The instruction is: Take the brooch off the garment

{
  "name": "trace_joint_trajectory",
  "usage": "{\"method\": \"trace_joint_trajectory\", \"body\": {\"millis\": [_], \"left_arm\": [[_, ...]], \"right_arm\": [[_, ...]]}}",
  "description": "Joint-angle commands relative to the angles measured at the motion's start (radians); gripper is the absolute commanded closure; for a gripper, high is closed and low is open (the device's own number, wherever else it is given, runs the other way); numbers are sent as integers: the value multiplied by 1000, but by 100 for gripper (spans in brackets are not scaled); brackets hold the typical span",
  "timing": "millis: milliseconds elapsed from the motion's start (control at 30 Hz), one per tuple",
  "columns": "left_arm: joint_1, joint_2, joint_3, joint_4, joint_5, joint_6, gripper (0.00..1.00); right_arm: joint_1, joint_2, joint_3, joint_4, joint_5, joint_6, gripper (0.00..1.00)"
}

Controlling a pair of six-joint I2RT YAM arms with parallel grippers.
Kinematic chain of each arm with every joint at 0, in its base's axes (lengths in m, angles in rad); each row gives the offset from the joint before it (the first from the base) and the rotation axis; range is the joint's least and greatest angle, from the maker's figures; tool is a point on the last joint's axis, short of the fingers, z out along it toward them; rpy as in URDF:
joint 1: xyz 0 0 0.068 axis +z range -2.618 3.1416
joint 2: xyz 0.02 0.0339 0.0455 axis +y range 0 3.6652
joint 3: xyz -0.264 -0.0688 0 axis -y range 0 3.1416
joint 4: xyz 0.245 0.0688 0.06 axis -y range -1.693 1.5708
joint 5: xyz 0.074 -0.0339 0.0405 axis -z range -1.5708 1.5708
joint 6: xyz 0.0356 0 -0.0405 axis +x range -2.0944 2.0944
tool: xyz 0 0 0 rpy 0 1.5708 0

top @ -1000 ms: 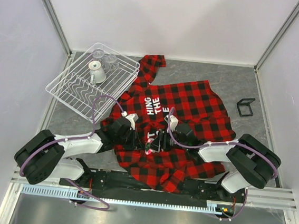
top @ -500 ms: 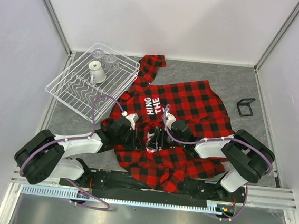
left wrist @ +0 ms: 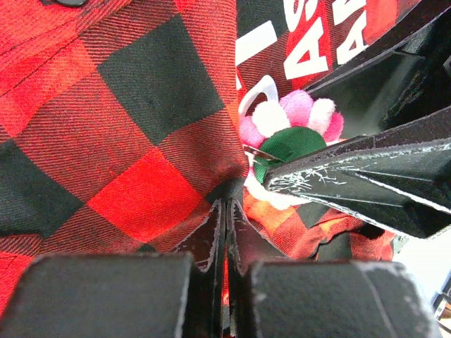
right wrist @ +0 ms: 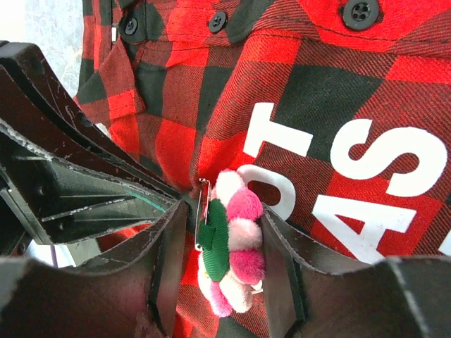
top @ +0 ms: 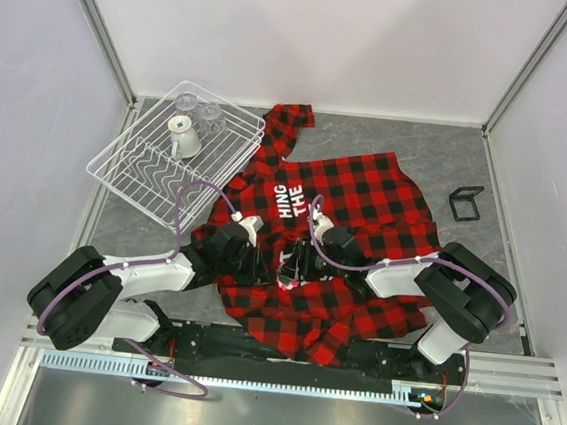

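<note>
**While the left arm pins the shirt, the right has the brooch between its fingers**

Because the shirt [top: 365,195] lies loose and rumpled across the tabletop [top: 439,157], each arm has its own job at the spot just below the white lettering. The left end effector [left wrist: 224,211] has its fingers pressed together, and the cloth puckers toward their tips, so it appears to nip a fold of the shirt right beside the brooch [right wrist: 229,243]. The right end effector [right wrist: 224,239] sits around the brooch. One finger lies against the pink and white petals and the other is at the green backing, where a thin metal pin shows. It looks closed onto the flower, though how firm the hold is cannot be judged.

The brooch stands on edge between those fingers, its back turned up, and it seems to be fastened to the cloth.

The step in hand looks like the extraction itself: grip taken, pull not yet made. The next move probably calls for drawing the brooch away along the line of its pin while the left arm keeps the cloth anchored. A crooked pull could simply drag the shirt along.
</note>
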Motion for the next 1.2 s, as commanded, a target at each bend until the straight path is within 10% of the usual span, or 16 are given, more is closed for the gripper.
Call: {"method": "trace_joint_trajectory", "body": {"millis": [0,900,1167], "left_arm": [[0,-21,16,30,32,24,98],[0,11,15,44,24,5,98],[0,10,7,44,15,-1,98]], "right_arm": [[-2,28,29,8,37,54,49],[44,86,43,-152,204,35,68],[68,77,25,-193,314,21,93]]}}
